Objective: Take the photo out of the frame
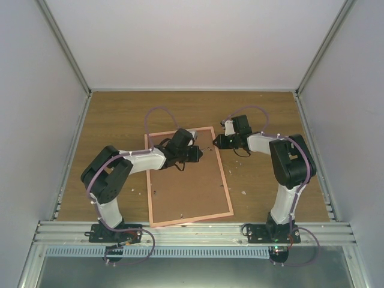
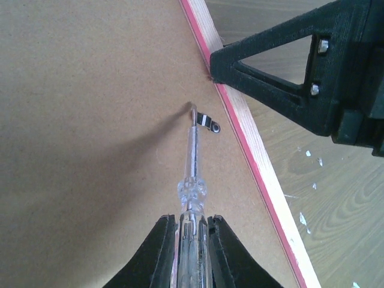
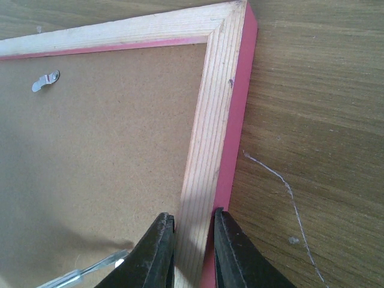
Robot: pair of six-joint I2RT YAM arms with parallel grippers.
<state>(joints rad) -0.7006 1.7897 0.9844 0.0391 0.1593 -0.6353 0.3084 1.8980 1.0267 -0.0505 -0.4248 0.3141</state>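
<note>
The pink frame [image 1: 225, 180] lies face down on the table, its brown backing board [image 1: 186, 192] up. The photo is hidden beneath the board. My left gripper [image 2: 192, 219] is shut on a clear-handled screwdriver [image 2: 192, 162], whose tip touches a small metal clip [image 2: 207, 122] close to the frame's right rim [image 2: 264, 174]. My right gripper [image 3: 193, 219] is shut on that same rim [image 3: 210, 138], one finger on the board side and one on the pink outer edge, below the far right corner. Another clip [image 3: 45, 81] sits near the far rim.
White flecks [image 2: 305, 217] are scattered on the wooden table to the right of the frame. White walls [image 1: 36, 90] enclose the table on three sides. A metal rail [image 1: 192, 231] runs along the near edge by both arm bases.
</note>
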